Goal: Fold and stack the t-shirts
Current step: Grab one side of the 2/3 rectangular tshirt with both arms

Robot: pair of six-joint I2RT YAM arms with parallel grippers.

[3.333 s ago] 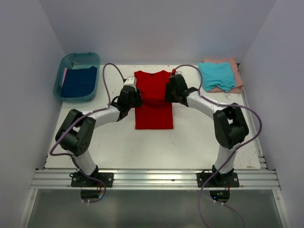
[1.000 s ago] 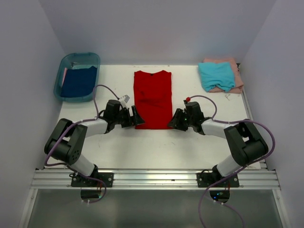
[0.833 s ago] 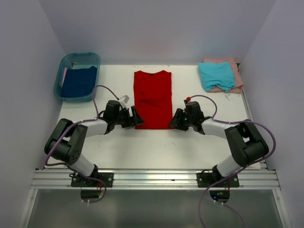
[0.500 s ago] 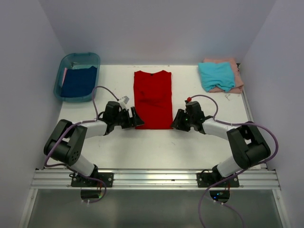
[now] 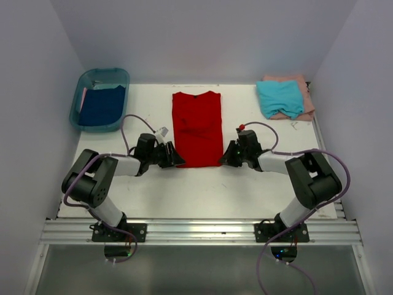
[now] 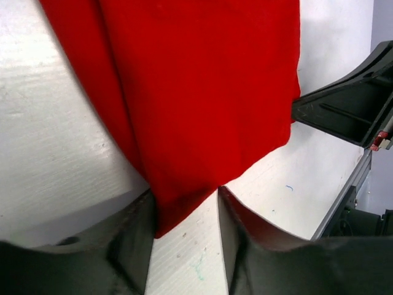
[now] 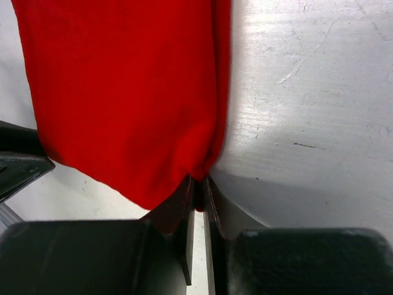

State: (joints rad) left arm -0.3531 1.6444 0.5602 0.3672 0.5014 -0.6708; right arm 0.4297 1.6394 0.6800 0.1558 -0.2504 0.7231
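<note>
The red t-shirt lies flat as a long narrow strip in the middle of the table, collar at the far end. My left gripper lies low at its near left corner. In the left wrist view the jaws are still apart, with the corner of the red cloth between them and bare table showing in the gap. My right gripper is at the near right corner. Its jaws are shut on the pinched edge of the red cloth.
A teal t-shirt lies folded on a pale pink one at the far right corner. A dark blue t-shirt sits in the teal tub at the far left. The aluminium rail runs along the near edge.
Both grippers came down to the red t-shirt's near corners. The right jaws closed on the cloth. The left jaws narrowed round their corner.
</note>
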